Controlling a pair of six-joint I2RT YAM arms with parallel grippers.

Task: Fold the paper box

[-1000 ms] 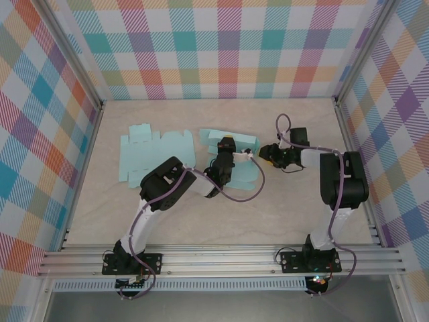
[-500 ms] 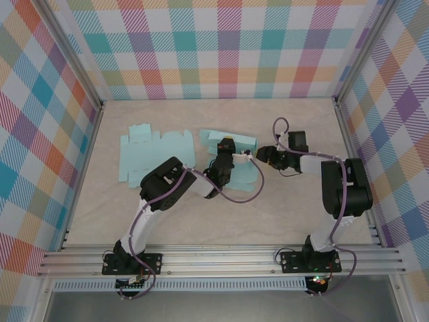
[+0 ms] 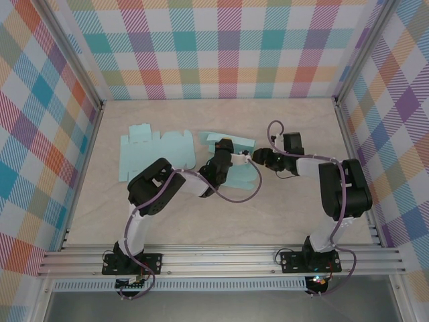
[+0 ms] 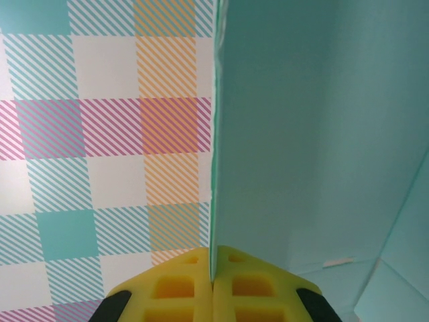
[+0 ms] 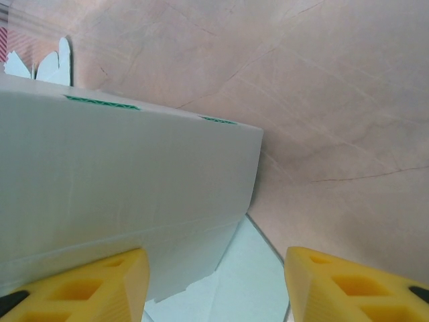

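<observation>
1. Card of pale teal is seen to form the paper box (image 3: 240, 173), which lies partly folded near the middle of the bench (image 3: 201, 215), between the two tools.
2. One panel of the box (image 4: 315, 134) is raised on edge in the left wrist view. Its thin edge runs straight up from the yellow fingers, and a crease and a lower flap are seen at the right.
3. The left tool (image 4: 213, 268) is clamped shut on that upright panel, with both pads pressed against the card. From above, this tool (image 3: 223, 146) is placed over the far part of the box.
4. The right tool (image 5: 214, 282) is held with its fingers well apart. A pale wall of the box (image 5: 120, 174) is seen just beside one finger, while the other finger touches nothing.
5. Short dark green marks are seen along the top edge of that wall. A flat teal panel is seen below it, in the gap between the fingers.
6. From above, the right tool (image 3: 255, 157) is set at the right side of the box.
7. A second teal sheet, a flat blank (image 3: 154, 153) with notched tabs, is laid on the bench to the left of the box.
8. The bench is enclosed by checked walls (image 3: 228, 54).
</observation>
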